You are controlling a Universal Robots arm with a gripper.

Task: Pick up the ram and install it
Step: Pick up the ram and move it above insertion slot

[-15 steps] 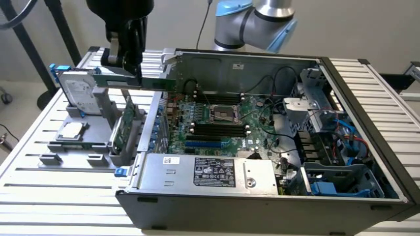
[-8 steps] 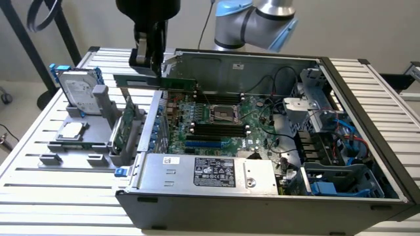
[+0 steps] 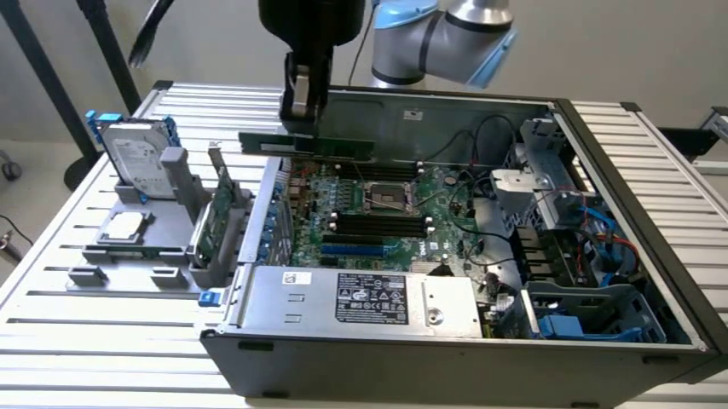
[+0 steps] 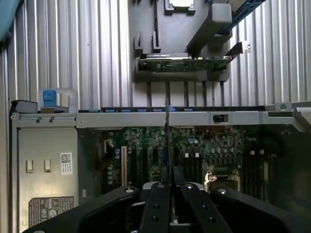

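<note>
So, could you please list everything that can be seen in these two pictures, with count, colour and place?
table: one, silver slats, under everything
computer case: one, dark grey, open, on the table
motherboard: one, green, inside the case
memory slots: several, black, on the motherboard
power supply: one, silver, at the case's near side
holder: one, grey, at the exterior view's left of the case
hard drive: one, silver with blue rails, upright in the holder
expansion card: one, green, upright in the holder
ram: one, green, held above the case's far side
robot arm: one, silver and light blue, behind the case
tool: one, black, shut on the ram
</note>
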